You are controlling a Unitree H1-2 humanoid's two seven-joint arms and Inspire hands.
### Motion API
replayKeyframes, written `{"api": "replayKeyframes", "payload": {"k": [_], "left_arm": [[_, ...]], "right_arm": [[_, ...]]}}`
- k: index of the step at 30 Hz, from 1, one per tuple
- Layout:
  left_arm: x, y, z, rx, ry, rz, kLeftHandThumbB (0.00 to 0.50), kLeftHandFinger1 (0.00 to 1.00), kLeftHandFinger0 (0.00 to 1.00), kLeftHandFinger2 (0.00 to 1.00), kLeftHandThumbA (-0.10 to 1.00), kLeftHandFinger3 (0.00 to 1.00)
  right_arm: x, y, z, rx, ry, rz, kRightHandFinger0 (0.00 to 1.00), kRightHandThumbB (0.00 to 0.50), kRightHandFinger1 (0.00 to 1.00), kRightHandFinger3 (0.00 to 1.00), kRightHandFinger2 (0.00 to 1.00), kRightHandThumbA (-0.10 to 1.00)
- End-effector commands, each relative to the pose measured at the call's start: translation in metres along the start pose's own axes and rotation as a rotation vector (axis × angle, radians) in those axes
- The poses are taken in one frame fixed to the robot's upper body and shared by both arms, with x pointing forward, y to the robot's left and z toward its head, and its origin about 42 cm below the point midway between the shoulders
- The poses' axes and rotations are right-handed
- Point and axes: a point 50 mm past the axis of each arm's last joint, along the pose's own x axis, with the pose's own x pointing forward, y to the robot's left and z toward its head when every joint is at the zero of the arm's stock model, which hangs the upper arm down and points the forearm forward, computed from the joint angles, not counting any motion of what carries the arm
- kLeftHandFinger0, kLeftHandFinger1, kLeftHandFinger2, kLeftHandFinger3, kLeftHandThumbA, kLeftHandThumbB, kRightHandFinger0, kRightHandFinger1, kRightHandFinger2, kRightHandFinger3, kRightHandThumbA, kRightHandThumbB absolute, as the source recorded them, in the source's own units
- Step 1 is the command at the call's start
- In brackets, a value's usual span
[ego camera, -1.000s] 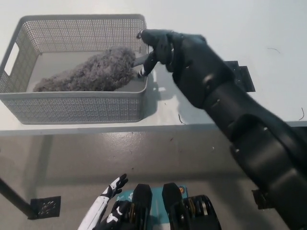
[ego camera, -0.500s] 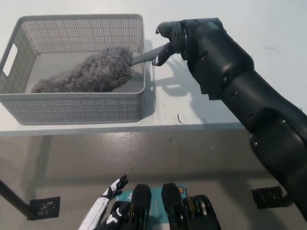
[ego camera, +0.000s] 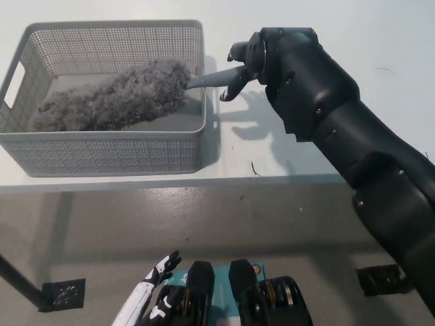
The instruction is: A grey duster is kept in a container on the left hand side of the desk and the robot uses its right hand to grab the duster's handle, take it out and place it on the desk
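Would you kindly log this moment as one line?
right hand: open at duster handle | duster head in basket | left hand: open, lower left

right hand (ego camera: 255, 61): black, fingers open at the handle (ego camera: 211, 80)
duster (ego camera: 112, 95): grey, fluffy head inside the container, handle crossing its right rim
container (ego camera: 102, 139): grey mesh, on the white desk (ego camera: 306, 156)
left hand (ego camera: 162, 265): low, fingers apart, holding nothing
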Motion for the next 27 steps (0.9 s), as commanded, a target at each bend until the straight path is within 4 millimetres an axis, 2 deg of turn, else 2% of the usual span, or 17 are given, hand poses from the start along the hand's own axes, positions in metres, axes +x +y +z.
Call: {"api": "replayKeyframes", "payload": {"k": [1,9,13,14,15,16,17,18,19,20,21,22,24,25,26,27], "left_arm": [[-0.001,0.006,0.004,0.015,-0.026,-0.015,0.198,1.0,1.0,1.0,0.92,1.0],[-0.003,0.005,0.003,0.018,-0.019,-0.019,0.2,1.0,1.0,1.0,0.91,1.0],[-0.001,0.004,0.003,0.017,-0.025,-0.022,0.193,1.0,1.0,1.0,0.91,1.0],[0.0,0.003,0.003,0.016,-0.027,-0.02,0.192,1.0,1.0,1.0,0.91,1.0],[-0.001,0.002,0.003,0.014,-0.031,-0.014,0.189,1.0,1.0,1.0,0.9,1.0],[-0.001,0.002,0.002,0.015,-0.035,-0.012,0.185,1.0,1.0,1.0,0.9,1.0],[-0.002,0.002,0.002,0.016,-0.034,-0.011,0.187,1.0,1.0,1.0,0.91,1.0],[-0.002,0.002,0.002,0.015,-0.03,-0.01,0.195,1.0,1.0,1.0,0.91,1.0],[-0.003,0.002,0.002,0.014,-0.029,-0.011,0.196,1.0,1.0,1.0,0.92,1.0],[-0.003,0.003,0.002,0.013,-0.028,-0.01,0.195,1.0,1.0,1.0,0.92,1.0],[-0.003,0.003,0.002,0.013,-0.027,-0.013,0.19,1.0,1.0,1.0,0.93,1.0],[-0.003,0.005,0.002,0.019,-0.029,-0.016,0.19,1.0,1.0,1.0,0.93,1.0],[-0.001,0.007,0.003,0.018,-0.033,-0.016,0.189,1.0,1.0,1.0,0.93,1.0],[0.0,0.007,0.003,0.018,-0.034,-0.016,0.189,1.0,1.0,1.0,0.93,1.0],[0.001,0.007,0.003,0.021,-0.034,-0.017,0.19,1.0,1.0,1.0,0.93,1.0],[0.002,0.007,0.003,0.023,-0.035,-0.017,0.188,1.0,1.0,1.0,0.94,1.0]], "right_arm": [[-0.012,-0.02,0.017,0.042,-0.05,-0.066,1.0,0.5,1.0,1.0,1.0,0.71],[-0.004,-0.006,0.028,-0.006,-0.083,-0.123,1.0,0.5,1.0,1.0,1.0,0.72],[0.006,0.008,0.028,0.031,-0.135,-0.179,1.0,0.5,1.0,1.0,1.0,0.61],[0.009,0.011,0.027,0.041,-0.134,-0.176,0.88,0.5,1.0,1.0,1.0,0.55],[0.016,0.022,0.024,0.044,-0.126,-0.173,0.85,0.498,1.0,1.0,1.0,0.4],[0.021,0.031,0.021,0.039,-0.122,-0.186,0.72,0.411,0.85,1.0,0.92,0.22],[0.025,0.037,0.018,0.031,-0.121,-0.213,0.4,0.305,0.47,0.87,0.53,-0.04],[0.029,0.047,0.013,0.01,-0.116,-0.266,0.1,0.29,0.2,0.76,0.34,-0.09],[0.033,0.054,0.008,-0.007,-0.112,-0.306,0.02,0.282,0.11,0.7,0.29,-0.1],[0.035,0.06,0.005,0.008,-0.104,-0.31,0.0,0.248,0.09,0.68,0.28,-0.1],[0.039,0.067,-0.004,0.025,-0.094,-0.324,0.11,0.243,0.21,0.67,0.39,-0.1],[0.04,0.07,-0.007,0.033,-0.09,-0.341,0.09,0.24,0.21,0.65,0.37,-0.1],[0.042,0.07,-0.016,0.051,-0.087,-0.377,0.08,0.234,0.22,0.68,0.35,-0.1],[0.043,0.07,-0.019,0.06,-0.09,-0.395,0.02,0.237,0.16,0.63,0.29,-0.1],[0.043,0.07,-0.023,0.077,-0.098,-0.425,0.0,0.259,0.15,0.54,0.27,-0.1],[0.043,0.069,-0.025,0.083,-0.103,-0.442,0.0,0.253,0.08,0.43,0.21,-0.1]]}}
